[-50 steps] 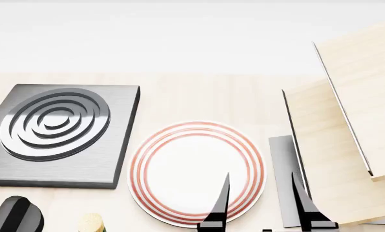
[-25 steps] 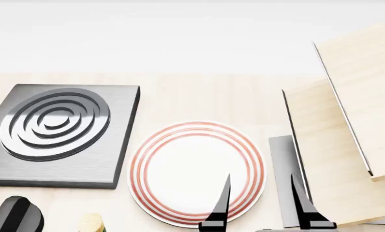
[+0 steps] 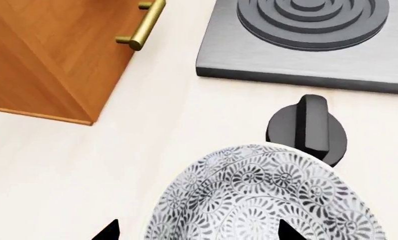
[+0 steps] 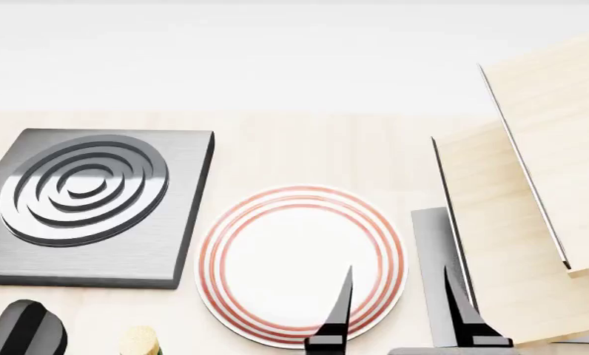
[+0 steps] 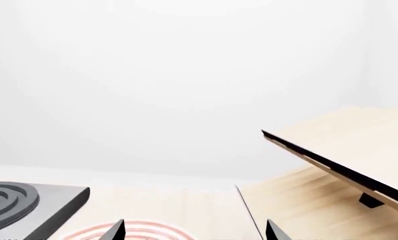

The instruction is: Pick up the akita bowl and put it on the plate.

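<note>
Pale wood table [image 4: 305, 148] under a blank white backdrop, light-wood cabinet panels tilted up on the robot's right. Plate [image 4: 300, 266], white w/ thin red rings, sits centre of the head view, nothing on it yet. Grey stove burner [image 4: 87, 203] just beside it to the left, not touching.

Akita bowl [image 3: 266, 200] shows only in the left wrist view: upright on the table, near the black stove knob [image 3: 307, 129], left gripper [image 3: 195, 232] above it. One finger tip shows outside the rim, the other over the patterned inside, so the fingers look spread, straddling the wall, nothing held. Bowl not lifted yet.

To do this well, I'd say: drop straight down so the rim wall sits deep between the fingers, pinch firm since ceramic looks slick, lift clear before swinging right past the burner, then lower level onto the plate centre.

Right gripper [image 4: 398, 310] hovers over the plate's near-right edge, fingers parted, empty. Prob should back off so the landing spot is free.

Views differ: head view gives plate, burner, right gripper but no bowl; left wrist view gives bowl, knob, an orange-brown cabinet w/ brass handle [image 3: 142, 25]. Right wrist view catches just a sliver of plate.
</note>
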Controlling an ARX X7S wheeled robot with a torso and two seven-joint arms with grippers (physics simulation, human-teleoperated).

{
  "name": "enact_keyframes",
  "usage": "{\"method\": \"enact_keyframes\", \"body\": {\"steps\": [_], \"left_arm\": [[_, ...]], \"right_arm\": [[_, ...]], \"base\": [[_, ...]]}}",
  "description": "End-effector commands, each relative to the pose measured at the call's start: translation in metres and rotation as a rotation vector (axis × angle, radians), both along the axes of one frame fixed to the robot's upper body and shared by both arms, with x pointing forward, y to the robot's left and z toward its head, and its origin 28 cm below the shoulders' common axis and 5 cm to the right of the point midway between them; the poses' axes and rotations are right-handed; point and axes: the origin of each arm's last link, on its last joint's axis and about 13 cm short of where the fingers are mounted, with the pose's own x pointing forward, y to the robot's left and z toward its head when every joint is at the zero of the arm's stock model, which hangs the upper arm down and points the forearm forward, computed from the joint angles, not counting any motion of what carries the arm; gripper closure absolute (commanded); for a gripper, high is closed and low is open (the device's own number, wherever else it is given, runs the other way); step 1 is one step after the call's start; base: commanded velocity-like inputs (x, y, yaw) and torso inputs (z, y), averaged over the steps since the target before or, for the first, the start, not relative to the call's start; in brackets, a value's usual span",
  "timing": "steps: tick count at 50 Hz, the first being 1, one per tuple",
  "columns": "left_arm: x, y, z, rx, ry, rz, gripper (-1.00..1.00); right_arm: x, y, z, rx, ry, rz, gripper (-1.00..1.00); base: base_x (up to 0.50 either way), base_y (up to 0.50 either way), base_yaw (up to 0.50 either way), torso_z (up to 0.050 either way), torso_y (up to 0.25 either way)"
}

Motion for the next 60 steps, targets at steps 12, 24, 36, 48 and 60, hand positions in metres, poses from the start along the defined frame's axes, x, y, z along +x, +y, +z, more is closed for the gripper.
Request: {"method": "enact_keyframes", "body": {"steps": [12, 24, 36, 48, 60], "left_arm": [[-0.004, 0.002, -0.012, 0.034, 0.048, 0.014, -1.00], [-0.004, 0.004, -0.025, 0.046, 0.110, 0.023, -1.00], [-0.005, 0.005, -0.028, 0.043, 0.137, 0.025, -1.00], [-0.007, 0.006, -0.031, 0.047, 0.157, 0.022, -1.00], [-0.007, 0.009, -0.036, 0.052, 0.200, 0.024, -1.00]], "right_arm": [[0.002, -0.001, -0.003, 0.009, 0.012, -0.005, -1.00], [0.002, -0.001, -0.004, 0.010, 0.013, -0.004, -1.00], [0.003, -0.001, -0.004, 0.013, 0.017, -0.002, -1.00], [0.004, -0.001, -0.004, 0.016, 0.017, -0.002, -1.00], [0.005, 0.000, -0.006, 0.018, 0.024, -0.002, -1.00]], "base": [[0.00, 0.00, 0.00, 0.000, 0.000], [0.00, 0.00, 0.00, 0.000, 0.000], [0.00, 0.00, 0.00, 0.000, 0.000], [0.00, 0.00, 0.00, 0.000, 0.000], [0.00, 0.00, 0.00, 0.000, 0.000]]}}
